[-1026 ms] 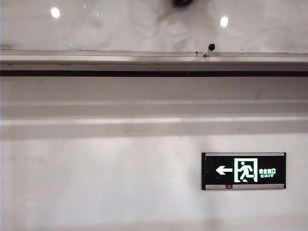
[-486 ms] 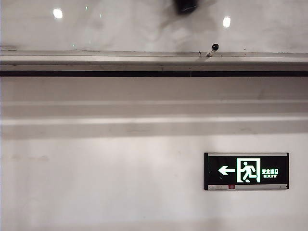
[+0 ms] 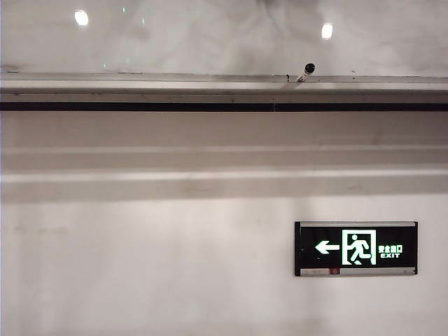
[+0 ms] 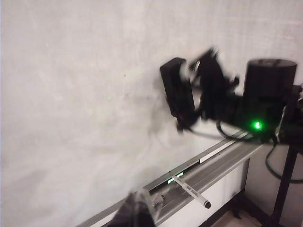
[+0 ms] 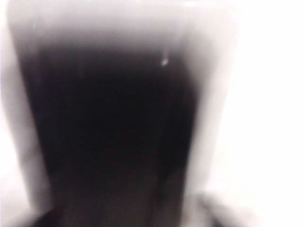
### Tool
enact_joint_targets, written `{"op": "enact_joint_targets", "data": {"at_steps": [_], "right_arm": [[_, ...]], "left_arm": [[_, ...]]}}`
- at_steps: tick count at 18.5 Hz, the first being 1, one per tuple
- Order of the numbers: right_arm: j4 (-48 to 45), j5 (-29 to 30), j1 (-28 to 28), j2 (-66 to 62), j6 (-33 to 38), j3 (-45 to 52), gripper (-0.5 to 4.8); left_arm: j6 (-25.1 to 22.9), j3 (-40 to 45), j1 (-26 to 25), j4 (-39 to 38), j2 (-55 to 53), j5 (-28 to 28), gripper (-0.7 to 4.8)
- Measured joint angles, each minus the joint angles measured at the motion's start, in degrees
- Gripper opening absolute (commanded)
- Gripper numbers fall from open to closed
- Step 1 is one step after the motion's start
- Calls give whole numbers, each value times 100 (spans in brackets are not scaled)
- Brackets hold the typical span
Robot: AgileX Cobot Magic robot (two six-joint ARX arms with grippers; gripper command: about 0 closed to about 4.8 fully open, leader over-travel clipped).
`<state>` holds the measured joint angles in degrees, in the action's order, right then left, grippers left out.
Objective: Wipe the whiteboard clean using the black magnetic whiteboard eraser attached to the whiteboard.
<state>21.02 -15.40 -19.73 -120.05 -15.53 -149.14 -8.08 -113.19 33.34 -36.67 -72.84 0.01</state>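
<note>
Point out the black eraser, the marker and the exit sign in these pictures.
black magnetic whiteboard eraser (image 4: 177, 90), left wrist view, middle of the block against the board.
marker (image 4: 191, 191), left wrist view, mid-barrel on the tray rail.
exit sign (image 3: 355, 248), exterior view, centre of the lit panel.

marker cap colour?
Black cap on a white marker; left wrist view shows it best.

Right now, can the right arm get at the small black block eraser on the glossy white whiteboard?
Yes: the right gripper already holds the black eraser at the whiteboard.
</note>
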Motion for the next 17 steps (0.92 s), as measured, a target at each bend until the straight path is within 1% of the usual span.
{"op": "enact_joint_targets", "data": {"at_steps": [1,2,3,4,5,6,7,9,10,11,12,14,17], "right_arm": [[-214,13,-2,94,-9,-13,401],[-188,-9,-50,256,-17,-13,400],[-20,0,-103,431,-11,-13,400],[184,17,-131,595,-11,-11,387],[435,11,-258,890,9,-11,246],[592,20,-315,1241,42,-13,43],[704,20,-354,1515,44,-15,-6],[1274,-4,-330,2205,28,-46,-5],[1585,-4,-326,2378,83,-52,-5],[2114,-2,-328,2549,304,-50,-5],[2715,0,-330,2640,614,-39,-5],[3556,50,-330,2667,756,-35,-6],[4527,496,-330,2669,848,122,-6]], "left_arm": [[0,0,0,2,-2,0,-6],[0,0,0,2,0,0,-6],[0,0,0,0,0,-2,-6],[0,0,0,-2,-2,0,-6],[-2,0,0,2,2,-2,-6],[-2,0,0,-7,-2,2,-6],[-13,0,0,-39,0,109,-6],[-20,0,2,-96,0,758,-6],[-22,0,9,-127,0,887,-6],[-20,0,81,-197,-2,1091,-6],[-22,0,223,-251,-9,1198,-6],[-22,0,544,-433,-22,1263,-6],[-22,2,999,-623,-44,1231,-6]]}}
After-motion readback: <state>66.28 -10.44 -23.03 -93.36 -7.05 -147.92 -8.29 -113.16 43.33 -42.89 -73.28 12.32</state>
